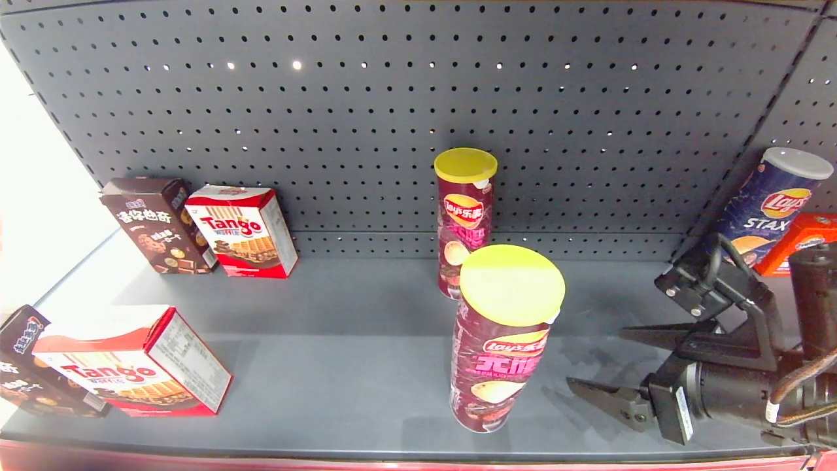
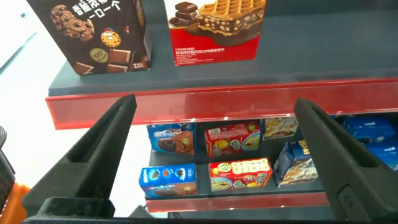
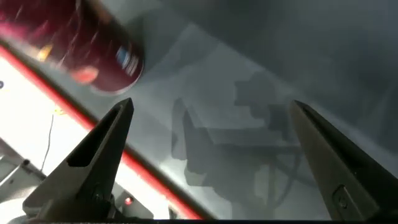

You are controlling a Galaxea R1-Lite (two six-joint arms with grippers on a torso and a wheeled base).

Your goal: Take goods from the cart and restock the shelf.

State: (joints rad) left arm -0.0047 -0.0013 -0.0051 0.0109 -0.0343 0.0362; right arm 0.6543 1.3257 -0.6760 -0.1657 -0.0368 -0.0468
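Two maroon chip cans with yellow lids stand upright on the grey shelf point(image 1: 340, 366): one near the pegboard point(image 1: 464, 222), one toward the front edge point(image 1: 500, 340). My right gripper point(image 1: 595, 358) hovers low over the shelf just right of the front can, open and empty, apart from the can. In the right wrist view the front can point(image 3: 81, 50) lies off to one side of the open right gripper point(image 3: 211, 155). My left gripper point(image 2: 214, 162) is open and empty below the shelf's red front lip point(image 2: 217, 102), under a brown cookie box point(image 2: 93, 34) and a wafer box point(image 2: 214, 28).
Left on the shelf stand a brown cookie box point(image 1: 157, 226) and a wafer box point(image 1: 242, 229) at the back, with another wafer box point(image 1: 131, 366) and a dark box point(image 1: 26, 366) in front. A blue can point(image 1: 771, 209) and an orange box point(image 1: 801, 242) stand far right. Lower shelves point(image 2: 236, 168) hold several packs.
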